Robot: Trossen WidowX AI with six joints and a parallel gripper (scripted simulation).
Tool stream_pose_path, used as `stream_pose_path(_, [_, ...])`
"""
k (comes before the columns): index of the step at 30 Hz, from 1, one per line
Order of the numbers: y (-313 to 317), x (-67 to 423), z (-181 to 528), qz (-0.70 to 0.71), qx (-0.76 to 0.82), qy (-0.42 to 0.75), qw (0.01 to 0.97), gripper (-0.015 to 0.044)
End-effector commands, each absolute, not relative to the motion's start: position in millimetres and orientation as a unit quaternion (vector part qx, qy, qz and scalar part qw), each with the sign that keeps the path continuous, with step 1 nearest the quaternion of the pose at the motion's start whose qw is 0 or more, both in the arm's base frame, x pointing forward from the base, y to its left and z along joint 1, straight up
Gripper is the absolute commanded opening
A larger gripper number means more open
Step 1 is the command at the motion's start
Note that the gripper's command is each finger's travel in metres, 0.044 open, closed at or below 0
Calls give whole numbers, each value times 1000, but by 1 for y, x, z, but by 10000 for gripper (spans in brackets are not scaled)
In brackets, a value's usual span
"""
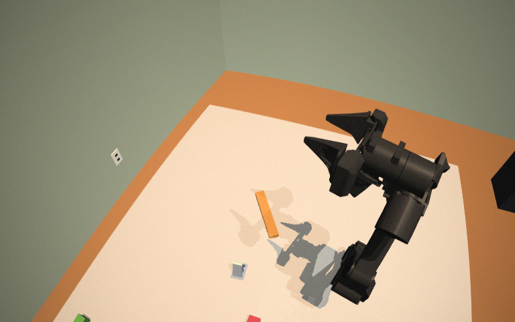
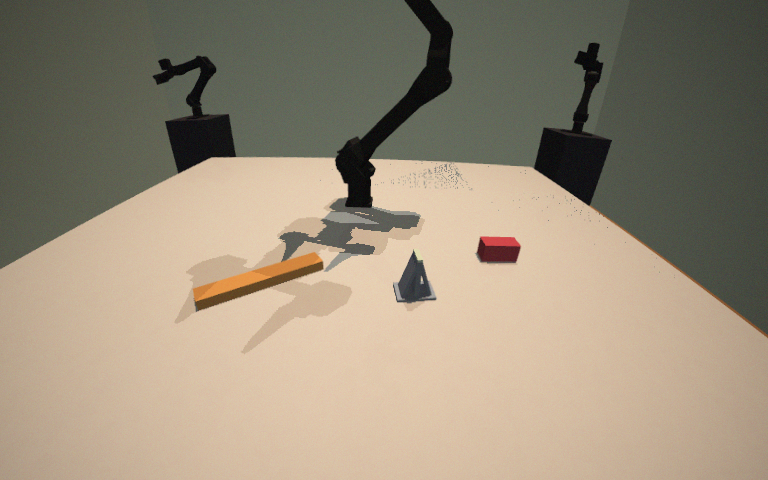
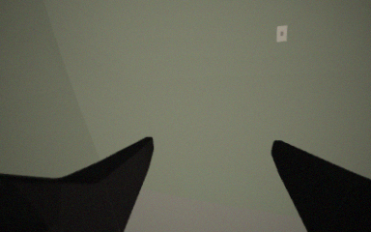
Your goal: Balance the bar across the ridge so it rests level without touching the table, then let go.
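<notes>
An orange bar (image 1: 267,215) (image 2: 257,280) lies flat on the table. A small grey ridge (image 1: 237,270) (image 2: 411,280) with a pale yellow-green top edge stands upright on its thin base plate, apart from the bar. Nothing rests on the ridge. My gripper (image 1: 316,128) (image 3: 212,145) is open and empty, high above the table, with its fingers spread wide. In the wrist view only the wall and a pale strip below show beyond the fingertips. The gripper is out of frame in the exterior view.
A red block (image 1: 253,318) (image 2: 498,249) lies beyond the ridge from the bar. A green block (image 1: 80,318) shows at the bottom left edge of the top view. Two other arms stand on dark pedestals (image 2: 202,142) (image 2: 573,164) behind the table.
</notes>
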State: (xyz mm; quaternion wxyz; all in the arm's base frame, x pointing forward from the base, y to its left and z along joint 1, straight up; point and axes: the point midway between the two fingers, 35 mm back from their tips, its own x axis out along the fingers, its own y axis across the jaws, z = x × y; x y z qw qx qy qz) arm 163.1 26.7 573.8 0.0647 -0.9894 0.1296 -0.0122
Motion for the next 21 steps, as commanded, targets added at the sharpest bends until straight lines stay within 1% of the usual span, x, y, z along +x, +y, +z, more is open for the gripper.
stream_pose_path(1, [26, 163, 574, -13, -989, 129, 67, 374])
stream_pose_path(3, [25, 162, 576, -19, -989, 121, 81, 321])
stream_pose_path(4, [23, 161, 579, -25, -989, 114, 94, 315])
stream_pose_path(10, [2, 152, 597, -72, -972, 51, 217, 315])
stream_pose_path(16, [-4, 149, 602, -80, -958, 2, 274, 315])
stream_pose_path(21, [-19, 147, 610, -96, -935, -24, 340, 315])
